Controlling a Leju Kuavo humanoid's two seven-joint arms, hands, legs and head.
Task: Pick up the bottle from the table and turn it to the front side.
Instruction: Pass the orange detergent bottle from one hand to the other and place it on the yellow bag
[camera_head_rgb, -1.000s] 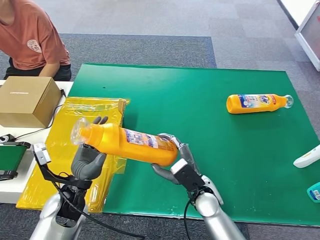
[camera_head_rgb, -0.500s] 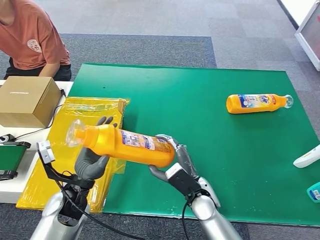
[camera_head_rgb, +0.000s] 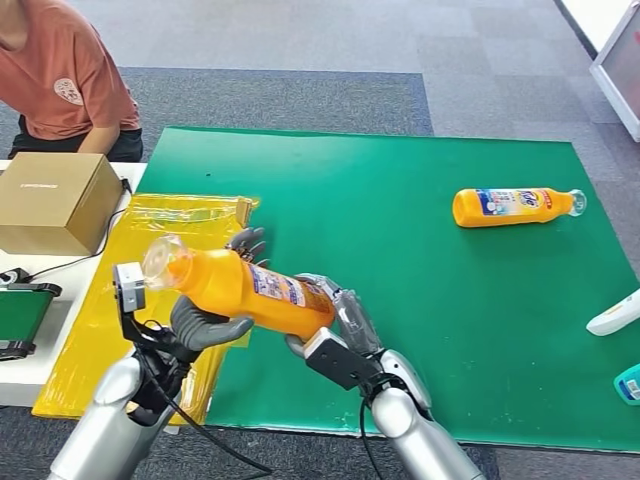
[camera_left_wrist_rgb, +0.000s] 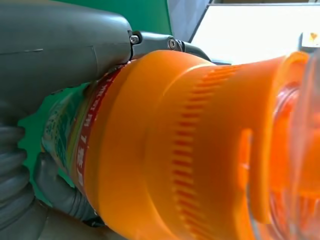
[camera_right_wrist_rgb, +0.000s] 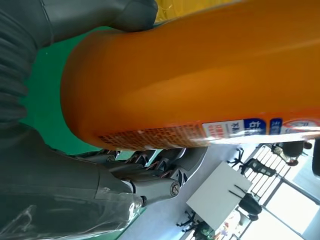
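An orange bottle (camera_head_rgb: 241, 288) with a clear cap (camera_head_rgb: 161, 256) hangs nearly level above the front left of the green mat (camera_head_rgb: 392, 240), cap pointing left. My left hand (camera_head_rgb: 215, 318) grips its shoulder, thumb beneath and fingers (camera_head_rgb: 247, 241) behind. My right hand (camera_head_rgb: 332, 322) holds the base end. In the left wrist view the bottle's ribbed shoulder (camera_left_wrist_rgb: 188, 150) lies against my left hand (camera_left_wrist_rgb: 56, 45). In the right wrist view the bottle's base (camera_right_wrist_rgb: 196, 80) rests in my right hand (camera_right_wrist_rgb: 68, 190). A second orange bottle (camera_head_rgb: 513, 207) lies on its side at the mat's far right.
A yellow plastic bag (camera_head_rgb: 166, 225) lies left of the mat, beside a cardboard box (camera_head_rgb: 53, 200). A person in an orange shirt (camera_head_rgb: 60, 75) sits at the far left. A white object (camera_head_rgb: 615, 313) and a blue item (camera_head_rgb: 628, 383) lie at the right edge.
My left hand has moved right from under the bottle's neck and closed round its shoulder. The bottle and my right hand have shifted slightly left.
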